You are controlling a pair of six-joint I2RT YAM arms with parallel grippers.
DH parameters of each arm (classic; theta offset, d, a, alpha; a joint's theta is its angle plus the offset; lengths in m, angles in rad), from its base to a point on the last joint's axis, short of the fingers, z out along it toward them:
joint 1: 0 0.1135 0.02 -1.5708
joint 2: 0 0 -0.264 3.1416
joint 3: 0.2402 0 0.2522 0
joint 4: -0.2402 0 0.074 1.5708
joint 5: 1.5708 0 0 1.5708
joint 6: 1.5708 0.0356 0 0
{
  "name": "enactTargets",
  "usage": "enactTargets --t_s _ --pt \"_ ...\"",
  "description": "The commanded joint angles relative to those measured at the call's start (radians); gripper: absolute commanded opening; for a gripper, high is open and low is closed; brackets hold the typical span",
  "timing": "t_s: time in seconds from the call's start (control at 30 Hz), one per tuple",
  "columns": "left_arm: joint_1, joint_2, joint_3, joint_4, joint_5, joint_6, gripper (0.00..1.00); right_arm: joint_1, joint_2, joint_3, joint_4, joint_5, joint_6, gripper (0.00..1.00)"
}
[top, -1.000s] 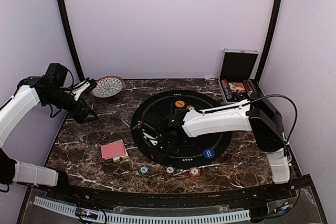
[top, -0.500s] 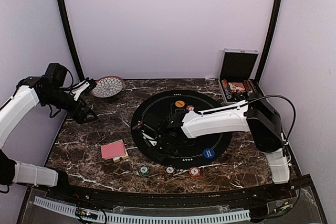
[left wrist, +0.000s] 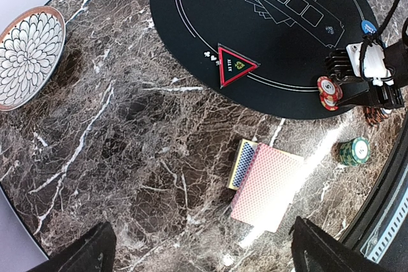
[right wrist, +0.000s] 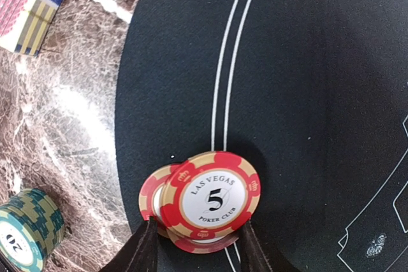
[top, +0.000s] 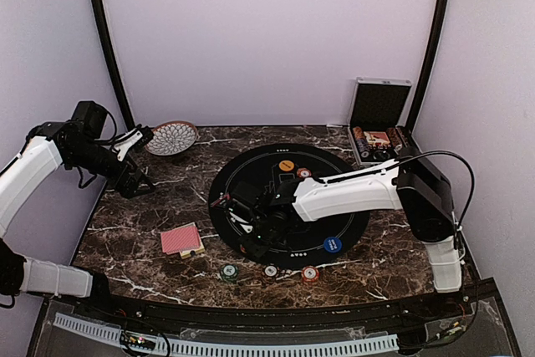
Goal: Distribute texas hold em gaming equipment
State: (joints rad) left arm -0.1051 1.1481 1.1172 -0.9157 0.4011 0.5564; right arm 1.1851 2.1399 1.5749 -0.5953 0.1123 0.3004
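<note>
Looks like I'm placing red chips on the mat's near-left edge, right hand pinching them; next probably calling for releasing and lifting clear.

Mat central on table; bowl behind-left; case behind-right; cards left of mat; chips before mat

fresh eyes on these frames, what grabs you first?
The right gripper, closed on a small fanned stack of red chips at the near-left edge of the black mat. Next, the red-backed card deck lying on the marble left of the mat, with a green chip stack nearby. The left gripper hangs wide open at the far left, near the patterned bowl.
</note>
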Motion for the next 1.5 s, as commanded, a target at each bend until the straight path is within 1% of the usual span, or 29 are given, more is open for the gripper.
enactTargets --t_s 0.0,0.3,0.43,0.6,0.73,1.03,1.27,1.47 --pt "-0.002 -0.025 0.015 -0.031 0.005 0.005 0.99 0.013 0.013 0.013 -0.018 0.018 0.006 0.42" --pt "-0.002 -0.027 0.014 -0.026 -0.001 0.008 0.99 0.023 0.044 0.030 -0.022 0.042 -0.014 0.40" --pt "-0.002 -0.027 0.013 -0.030 -0.003 0.010 0.99 0.031 0.037 0.027 -0.028 0.043 -0.021 0.48" --pt "-0.003 -0.028 0.012 -0.027 -0.004 0.010 0.99 0.032 -0.002 -0.006 -0.017 0.058 -0.025 0.49" --pt "-0.003 -0.025 0.015 -0.026 -0.001 0.007 0.99 0.035 -0.001 -0.007 -0.022 0.079 -0.028 0.48" --pt "-0.002 -0.025 0.019 -0.028 -0.007 0.005 0.99 0.052 0.025 -0.001 -0.019 0.133 -0.041 0.43" --pt "-0.002 -0.027 0.015 -0.022 -0.011 0.003 0.99 0.053 0.051 0.013 0.031 0.172 -0.051 0.34" --pt "-0.002 -0.029 0.015 -0.023 -0.014 0.003 0.99 0.051 0.097 0.071 0.058 0.187 -0.078 0.30"
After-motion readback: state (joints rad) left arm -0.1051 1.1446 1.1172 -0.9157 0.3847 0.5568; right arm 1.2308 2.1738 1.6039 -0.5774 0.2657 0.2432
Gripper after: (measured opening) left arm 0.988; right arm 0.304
